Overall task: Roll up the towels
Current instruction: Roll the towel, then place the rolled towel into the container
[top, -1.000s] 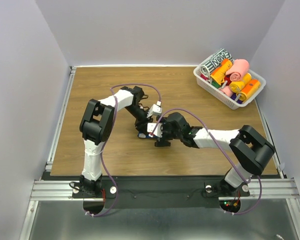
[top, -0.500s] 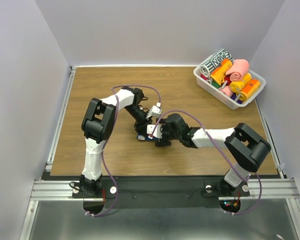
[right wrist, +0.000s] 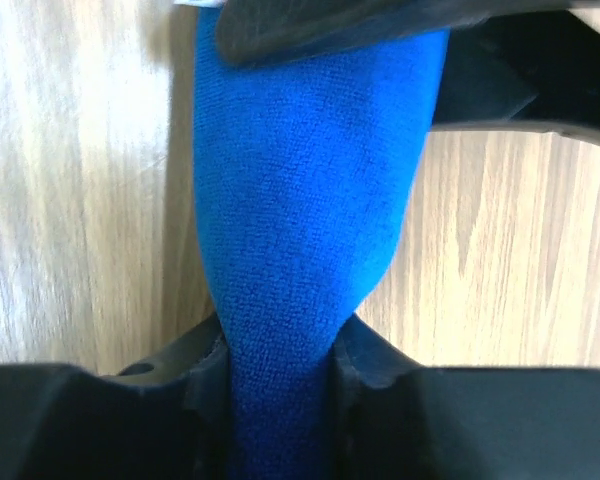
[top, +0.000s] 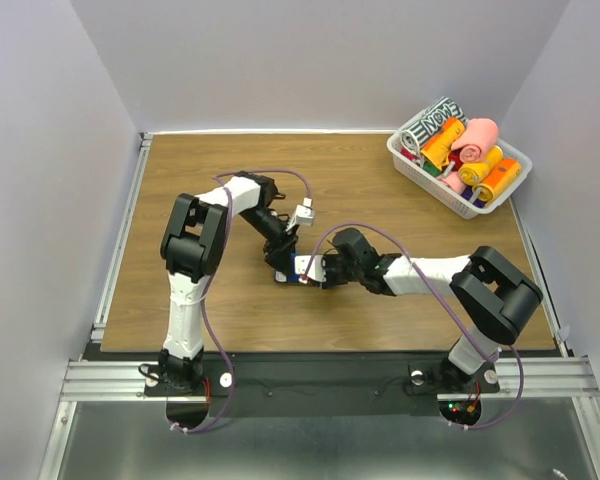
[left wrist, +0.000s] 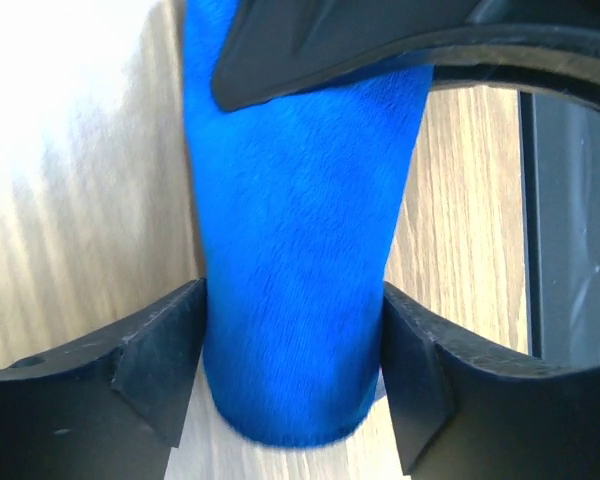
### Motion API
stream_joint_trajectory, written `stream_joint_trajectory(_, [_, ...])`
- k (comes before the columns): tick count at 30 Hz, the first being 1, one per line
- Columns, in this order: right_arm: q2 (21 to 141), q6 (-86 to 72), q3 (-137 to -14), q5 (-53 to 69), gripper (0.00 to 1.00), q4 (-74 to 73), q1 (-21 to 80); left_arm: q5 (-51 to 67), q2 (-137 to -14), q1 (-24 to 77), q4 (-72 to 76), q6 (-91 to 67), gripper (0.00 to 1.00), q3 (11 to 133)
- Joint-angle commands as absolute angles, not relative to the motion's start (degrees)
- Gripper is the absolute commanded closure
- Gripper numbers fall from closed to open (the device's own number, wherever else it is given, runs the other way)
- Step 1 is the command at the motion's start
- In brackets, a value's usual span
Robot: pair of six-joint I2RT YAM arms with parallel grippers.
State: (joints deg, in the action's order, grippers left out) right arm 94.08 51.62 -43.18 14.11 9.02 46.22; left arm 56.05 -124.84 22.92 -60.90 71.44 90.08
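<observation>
top external: way above blue towel (top: 298, 270), looking down
left wrist: tight on blue towel (left wrist: 298, 250), looking along it
right wrist: same, from opposite end
shared: blue towel

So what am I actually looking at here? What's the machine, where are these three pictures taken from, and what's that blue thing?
These are two robot arms bolted to a wooden table, each ending in a two-finger gripper. The wide picture looks down from above: the left arm and right arm meet mid-table. The other two come from small cameras on the wrists, looking along the fingers. The blue thing is a rolled-up blue towel. The right gripper pinches it tight. The left gripper has a finger on each side of the roll; whether it squeezes I cannot tell. In the far right corner stands a white basket of rolled towels, orange, pink and black-and-white patterned.
</observation>
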Motion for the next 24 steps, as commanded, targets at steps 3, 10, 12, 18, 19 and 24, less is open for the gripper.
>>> stream_joint_trajectory(3, [94.3, 47.9, -46.1, 16.4, 1.0, -3.6, 46.4, 50.8, -120.3, 17.9, -54.8, 65.4, 0.03, 89.7])
stream_joint_trajectory(10, [95.5, 29.2, -55.2, 16.7, 0.99, -9.9, 41.5, 47.3, -106.9, 9.5, -38.0, 47.8, 0.01, 86.5])
stream_joint_trajectory(12, [95.5, 22.3, -57.5, 18.4, 0.99, -12.6, 38.5, 46.2, -102.9, 7.8, -34.0, 44.9, 0.01, 86.0])
stream_joint_trajectory(18, [93.3, 6.0, -62.7, 26.2, 1.0, -14.7, 31.4, 43.6, -92.5, 6.0, -23.2, 32.9, 0.01, 81.4])
stream_joint_trajectory(19, [92.6, 4.1, -63.4, 27.1, 1.0, -14.8, 29.2, 43.6, -91.5, 6.0, -22.2, 31.6, 0.01, 80.4])
stream_joint_trajectory(24, [89.4, -7.5, -68.2, 28.0, 0.99, -14.9, 21.3, 43.2, -88.0, 6.1, -19.4, 23.2, 0.01, 79.3])
